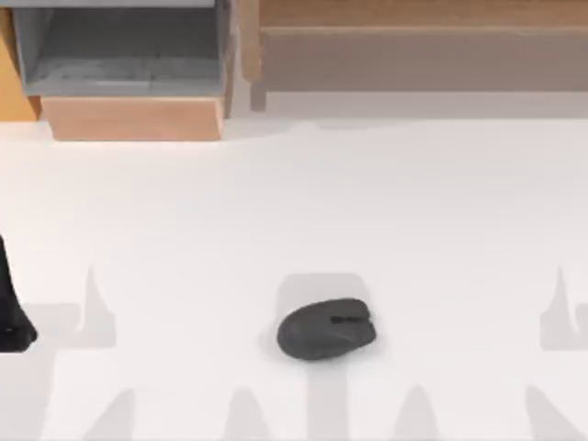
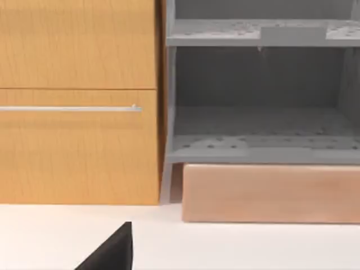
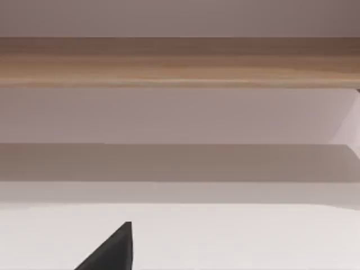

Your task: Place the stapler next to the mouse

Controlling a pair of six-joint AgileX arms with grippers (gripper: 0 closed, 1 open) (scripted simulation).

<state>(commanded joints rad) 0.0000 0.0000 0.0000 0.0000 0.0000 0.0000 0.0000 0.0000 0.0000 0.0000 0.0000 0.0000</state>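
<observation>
The dark grey mouse [image 1: 326, 329] lies on the white table [image 1: 303, 202], near the front at the middle, with its notched end toward the right. The stapler is out of view. My left arm [image 1: 11, 317] is parked at the table's far left edge, well away from the mouse. A black part of my left gripper [image 2: 112, 252] juts into the left wrist view above bare table. A black part of my right gripper [image 3: 112, 250] shows the same way in the right wrist view, above bare table facing a wall shelf.
At the back left stands a grey open shelf unit [image 1: 119, 46] on a pale wooden base [image 1: 133, 118], beside an orange wooden cabinet [image 2: 79, 101] with a metal handle [image 2: 70, 108]. A long wooden ledge [image 1: 423, 41] runs along the back right.
</observation>
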